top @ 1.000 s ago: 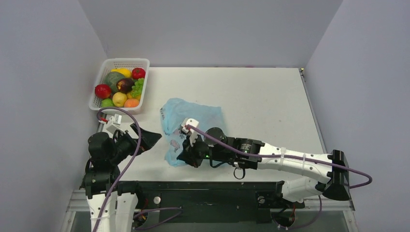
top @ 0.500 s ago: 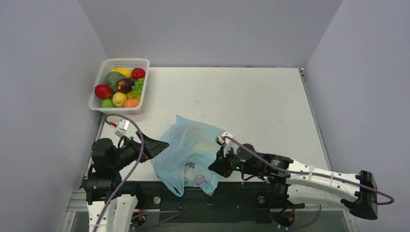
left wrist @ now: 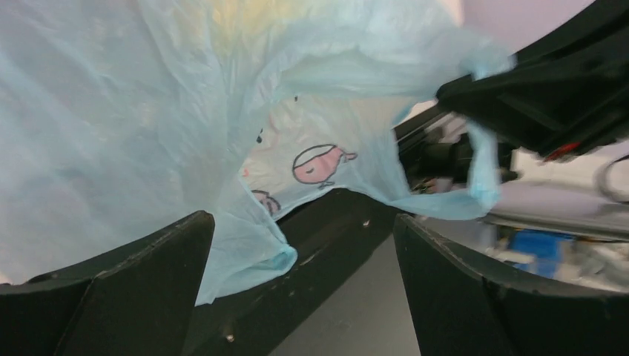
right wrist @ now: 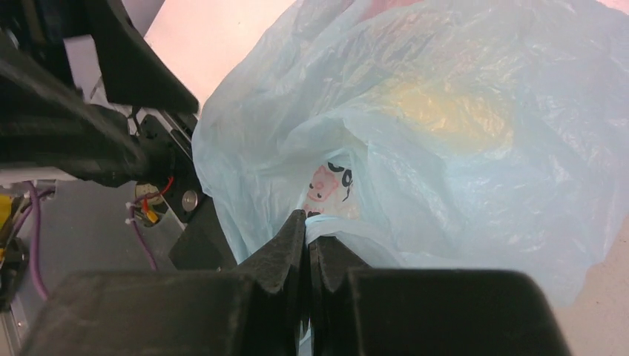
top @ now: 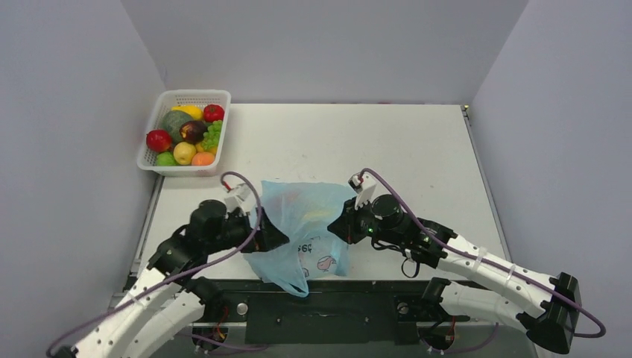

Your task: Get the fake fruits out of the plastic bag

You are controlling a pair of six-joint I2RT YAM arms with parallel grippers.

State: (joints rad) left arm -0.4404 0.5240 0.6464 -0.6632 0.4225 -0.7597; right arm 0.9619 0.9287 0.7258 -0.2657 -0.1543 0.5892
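Hanging at the lower centre of the overhead view, the plastic bag (top: 302,224) sits over the near edge of the counter (top: 417,149). The right pincer (right wrist: 306,222) is closed tight on a fold of its film. The left pincer (left wrist: 300,226) gapes wide, gripping nothing, with the bag just ahead. A yellowish blur inside is probably one of the fake fruits (right wrist: 445,111).

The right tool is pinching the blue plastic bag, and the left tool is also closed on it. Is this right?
Not quite. The right tool does pinch the plastic bag, but the left tool is open; the left wrist view shows its fingers wide apart.
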